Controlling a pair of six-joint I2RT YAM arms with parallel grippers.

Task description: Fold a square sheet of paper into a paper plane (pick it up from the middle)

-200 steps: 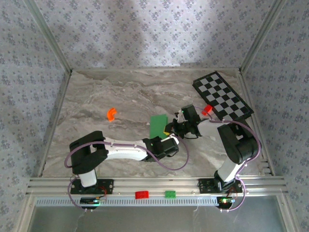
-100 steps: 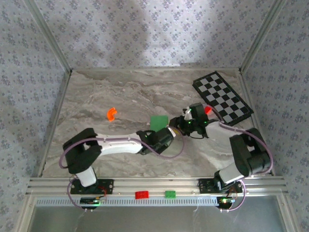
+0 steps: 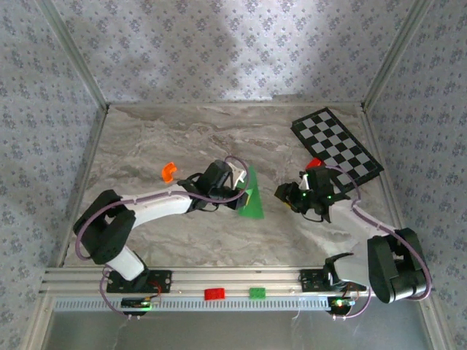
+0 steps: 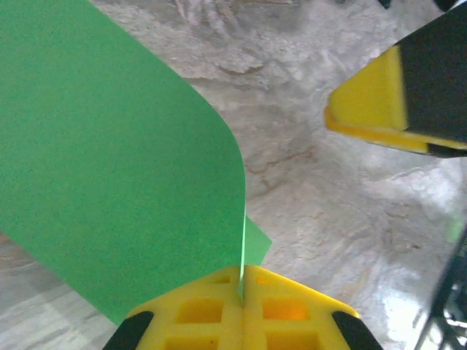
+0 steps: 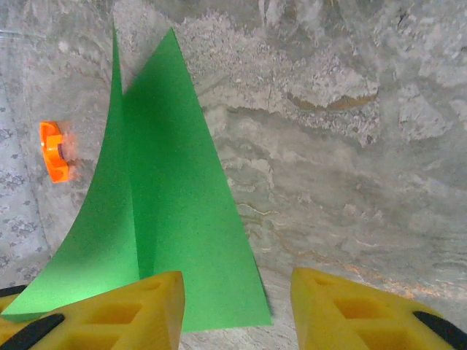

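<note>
Near mid-frame in the top view, the square sheet of paper (image 3: 253,200) hung pinched by the left gripper (image 4: 241,290); the right gripper (image 5: 235,292) stood part-open, empty. Light, floppy, crease-prone: probably best gripped along its fold.

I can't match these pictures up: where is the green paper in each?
Top view: green paper near the picture's middle.
Left wrist: left side, pinched in the left tool at the bottom.
Right wrist: left of centre, creased.
Shared landmark: grey marbled tabletop.
</note>
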